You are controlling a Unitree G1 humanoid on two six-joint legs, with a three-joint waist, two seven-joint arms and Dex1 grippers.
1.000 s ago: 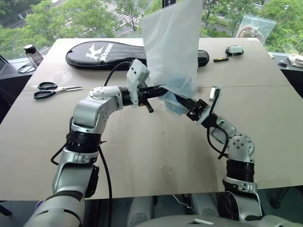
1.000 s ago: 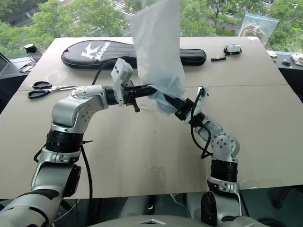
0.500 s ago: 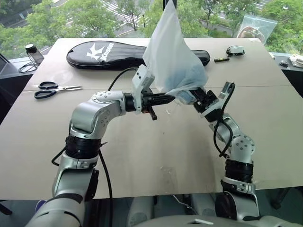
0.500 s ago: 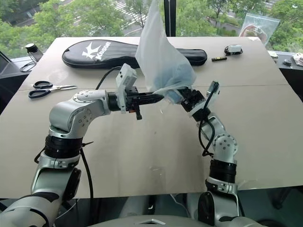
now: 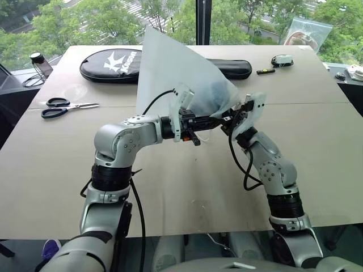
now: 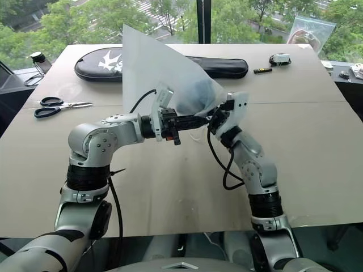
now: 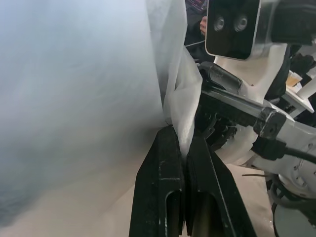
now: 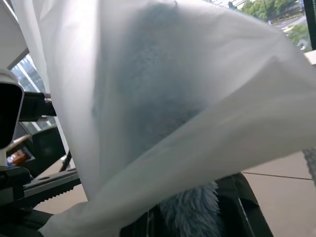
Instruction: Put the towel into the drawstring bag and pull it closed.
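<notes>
The white, thin drawstring bag (image 5: pixel 170 73) hangs above the table's middle, stretched out as a wide sheet slanting up to the left. My left gripper (image 5: pixel 214 117) points right and is shut on a fold of the bag's fabric (image 7: pixel 180 123) at its lower edge. Right beside it, almost touching, my right gripper (image 5: pixel 231 115) is tilted upward. The light blue towel (image 8: pixel 148 98) shows as a dark patch through the bag. Its fluffy end (image 8: pixel 190 219) sticks out below the fabric between the right gripper's fingers, which are shut on it. The cord hangs in a thin white loop below the grippers.
A long black racket case (image 5: pixel 113 63) lies at the back of the table (image 5: pixel 187 187), partly behind the bag. Scissors (image 5: pixel 62 106) lie at the left, and a small dark jar (image 5: pixel 38 62) stands at the back left. A clear zip pouch (image 5: pixel 306 31) and small items (image 5: pixel 282 59) are back right.
The bag has swung from a tall peak above the grippers to a wide sheet leaning left. My left gripper moved right, close to the right one, and the right wrist rolled.
</notes>
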